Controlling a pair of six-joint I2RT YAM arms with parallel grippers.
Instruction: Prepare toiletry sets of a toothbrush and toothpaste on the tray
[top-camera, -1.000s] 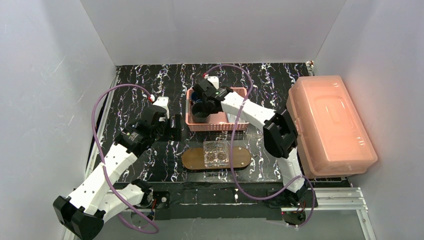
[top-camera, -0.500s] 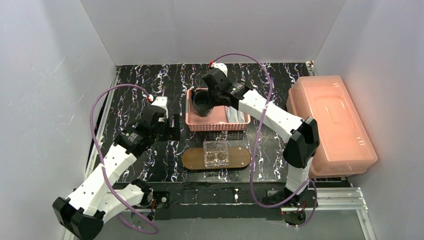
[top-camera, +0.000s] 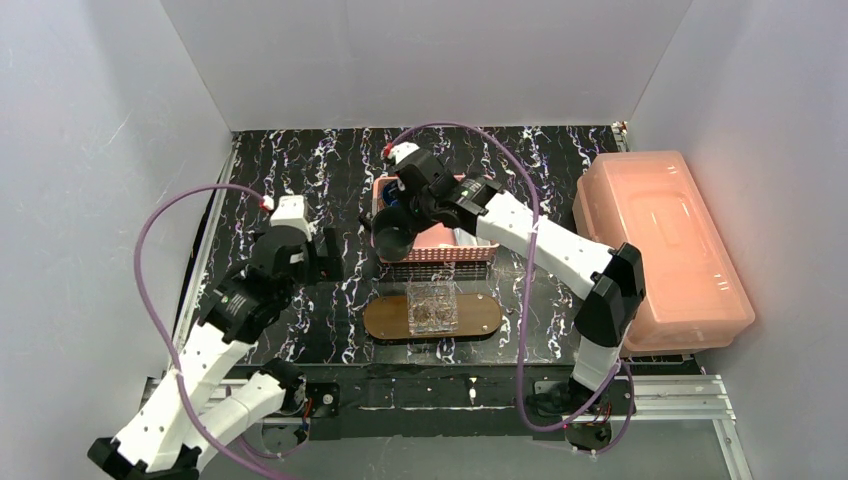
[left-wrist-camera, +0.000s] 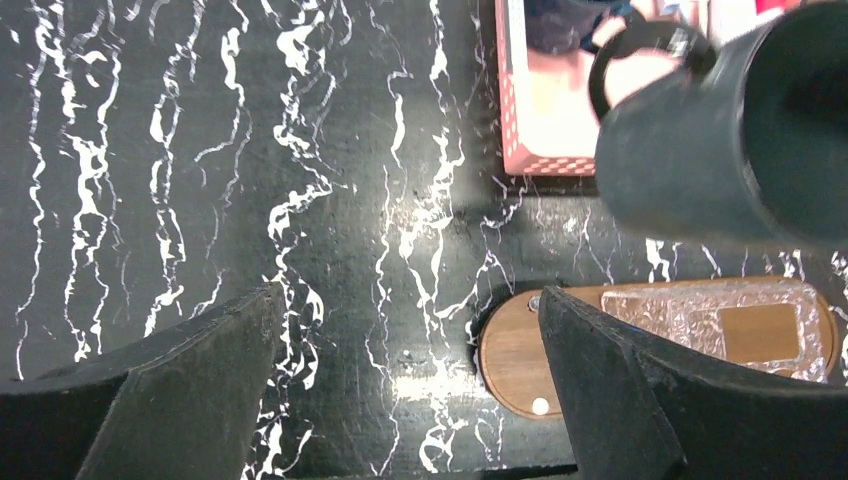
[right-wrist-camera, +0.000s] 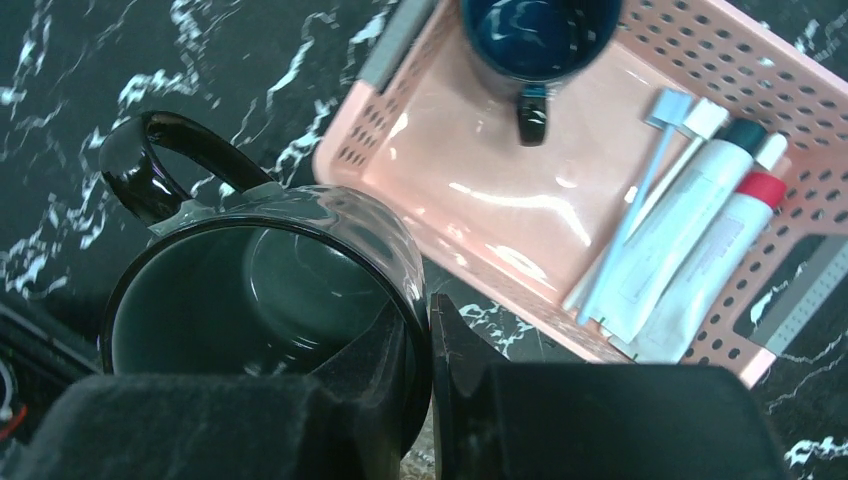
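The right gripper (right-wrist-camera: 425, 372) is clenching a glossy black mug (right-wrist-camera: 250, 300) by its rim; the left gripper (left-wrist-camera: 410, 360) is hovering released at centre left. The dark brown oval wooden tray (top-camera: 385, 318) is lying at lower centre.

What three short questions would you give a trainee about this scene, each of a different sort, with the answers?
1. True or false: the right gripper is shut on the rim of the black mug.
2. Fill in: the jaws of the left gripper stand ____.
3. Where do the toothpaste tubes lie? A. in the black mug. B. in the pink basket. C. in the left gripper.

Key: 1 true; 2 open; 3 B.
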